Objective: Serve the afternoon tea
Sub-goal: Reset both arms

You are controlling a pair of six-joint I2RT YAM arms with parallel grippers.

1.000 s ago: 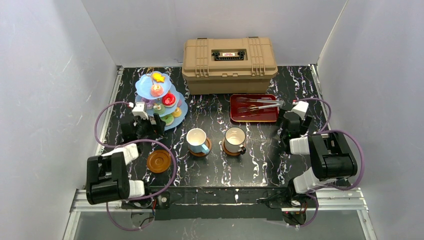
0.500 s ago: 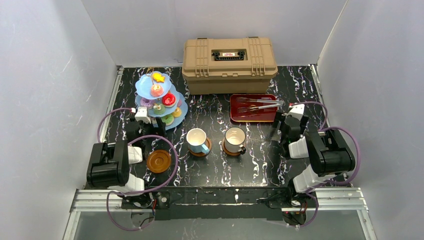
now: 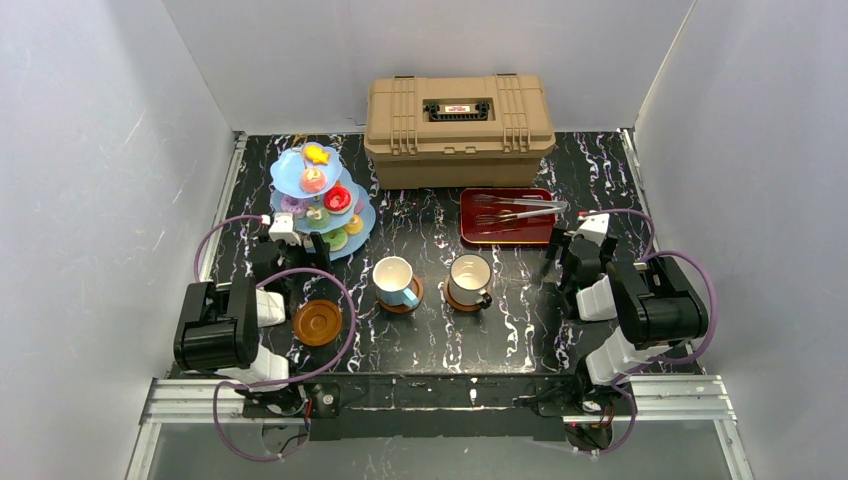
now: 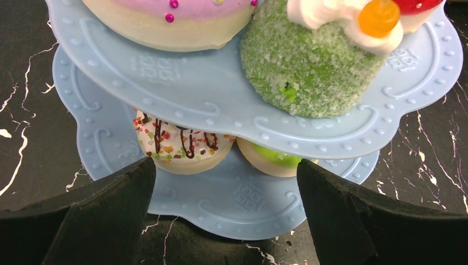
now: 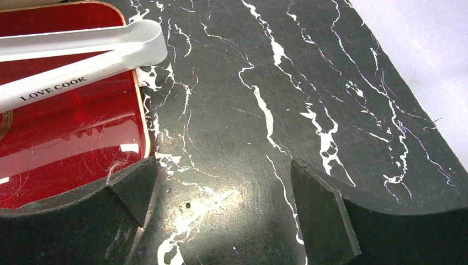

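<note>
Two words on tongs (image 5: 127, 47): LOVE COOK

— What's at the back of your table (image 3: 525, 300)?
— You've got a tan toolbox (image 3: 458, 118), lid shut, close to the rear wall.
— And in front of it?
— Your dark-red tray (image 3: 510, 232), just right of centre, with metal tongs (image 3: 520, 203) lying across it.

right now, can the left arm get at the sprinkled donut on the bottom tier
Probably, but tight: the open left pincer faces the sprinkled donut, yet the middle tier overhangs it.
</note>
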